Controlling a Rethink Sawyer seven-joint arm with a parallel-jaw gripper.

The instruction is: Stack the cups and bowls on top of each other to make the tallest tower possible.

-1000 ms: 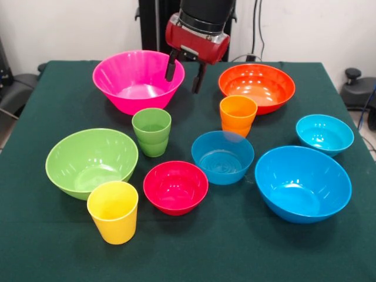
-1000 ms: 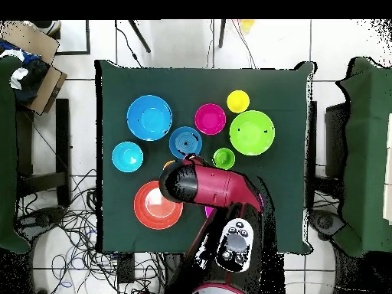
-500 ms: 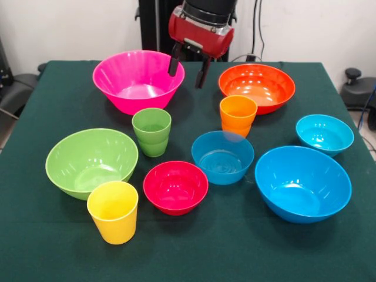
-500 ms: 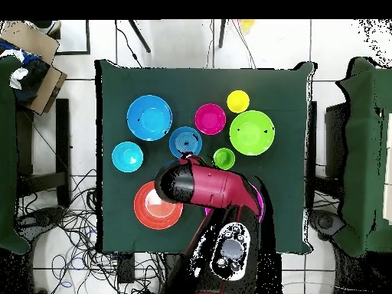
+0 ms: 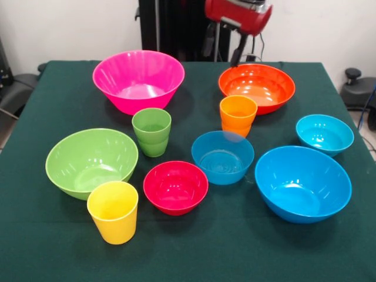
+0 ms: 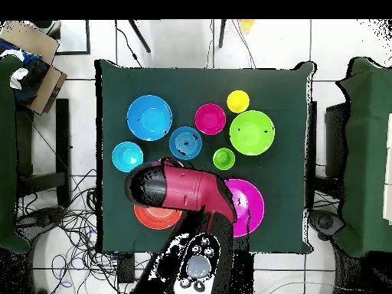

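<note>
My gripper hangs open and empty high above the orange cup. The pink bowl sits to its left. In the middle stand the orange cup and the green cup, and the yellow cup is at the front. Around them lie the light green bowl, the red bowl, a small blue bowl, a small cyan bowl and the large blue bowl. All stand apart and upright. From overhead, the arm covers the orange cup and part of the orange bowl.
The dark green table ends close behind the pink and orange bowls. A black stand rises behind the table. Cables and cardboard boxes lie on the floor beside it.
The gripper has risen and swung from beside the pink bowl's rim to above the orange cup. It has stayed open, and no cup or bowl has moved.
</note>
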